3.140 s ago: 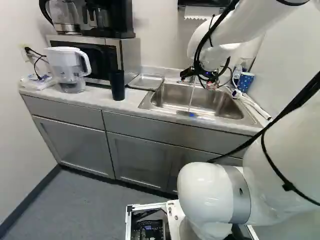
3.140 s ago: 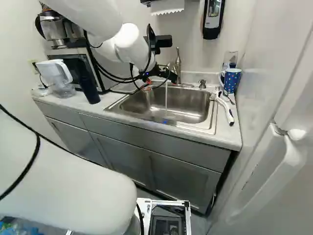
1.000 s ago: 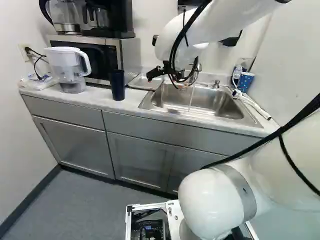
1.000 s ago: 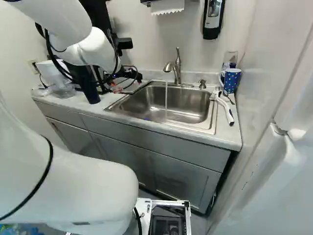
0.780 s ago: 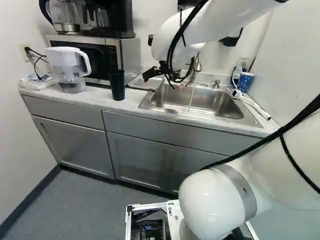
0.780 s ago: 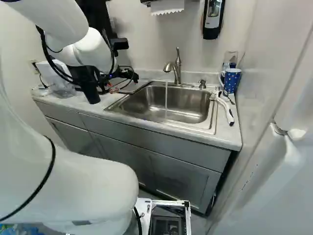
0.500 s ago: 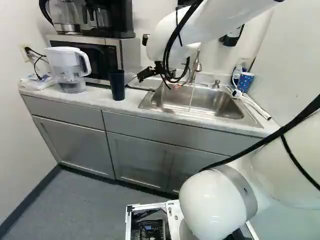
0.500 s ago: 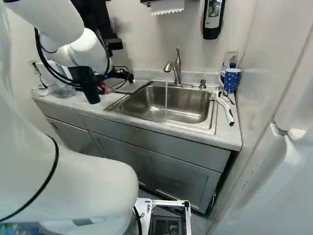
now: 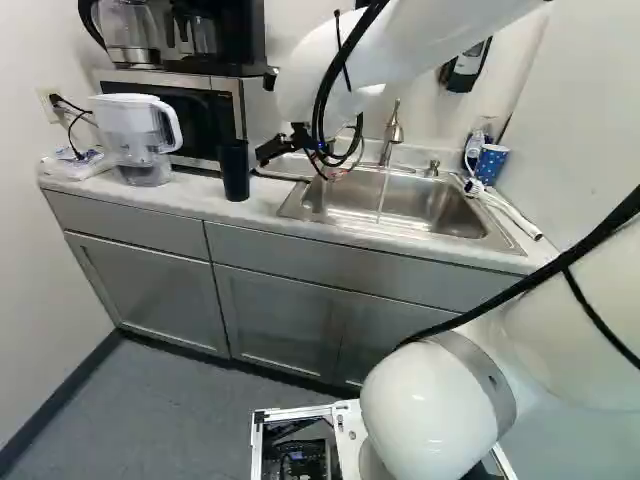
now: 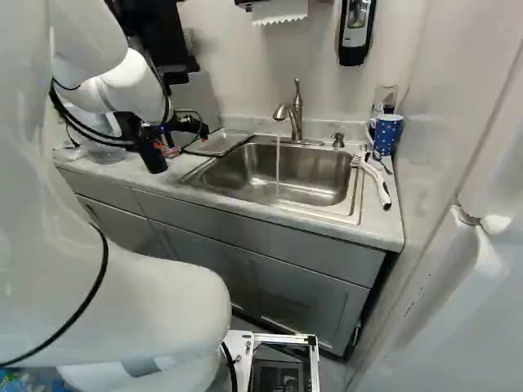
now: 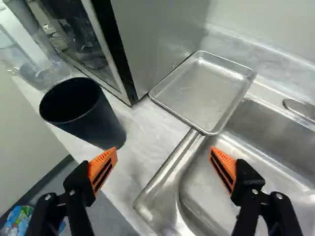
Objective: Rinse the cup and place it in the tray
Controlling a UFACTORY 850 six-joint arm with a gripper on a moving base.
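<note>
Cup: tall dark navy cylindrical cup stands upright on the tabletop, between pitcher and sink; dark inside, contents unreadable. Its upper part is hidden by the arm in the right base view.
Jaws: open, orange rubbery pads well apart, nothing between them; cup is ahead, off to one side.
Tray: shallow silver metal tray, beside the microwave, one corner over the sink rim; partly behind the wrist in the left base view.
Pitcher: clear-and-white plastic pitcher, mostly covered by the arm in the right base view.
Sink: brushed steel basin, thin water stream falling from the curved metal faucet.
Tabletop: pale, stone-look slab over grey cabinets. White-and-black brush and blue dotted mug by the far wall; clear item behind, hard to identify.
Room: white walls, grey floor. Black coffee maker on the silver microwave, top cut off. Colourful scrap low down, too partial to name.
</note>
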